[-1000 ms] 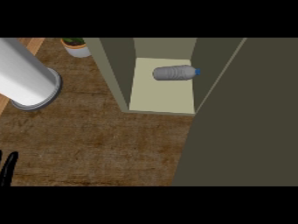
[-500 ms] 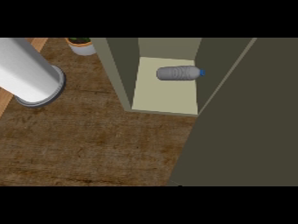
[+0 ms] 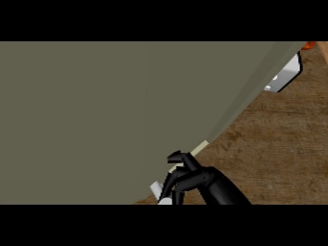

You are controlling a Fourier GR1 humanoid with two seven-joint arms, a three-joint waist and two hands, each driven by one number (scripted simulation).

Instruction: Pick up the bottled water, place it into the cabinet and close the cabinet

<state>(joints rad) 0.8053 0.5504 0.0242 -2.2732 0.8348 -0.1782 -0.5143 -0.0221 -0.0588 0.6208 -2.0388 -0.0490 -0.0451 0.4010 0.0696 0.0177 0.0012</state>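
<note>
Flat olive-grey cabinet door (image 3: 102,120) fills the frame's left and centre, bottled water hidden from view, a black hand (image 3: 191,178) with curled fingers at the door's lower edge, which hand unclear, brown wooden counter (image 3: 287,144) at right

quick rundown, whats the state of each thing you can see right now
cabinet door: fills most of the view, only a thin pale strip of the inside shows past it
hand: at the door's lower edge, fingers curled against it; which hand is unclear
bottled water: not visible
counter: wood at right, with a white-and-black object on it
</note>
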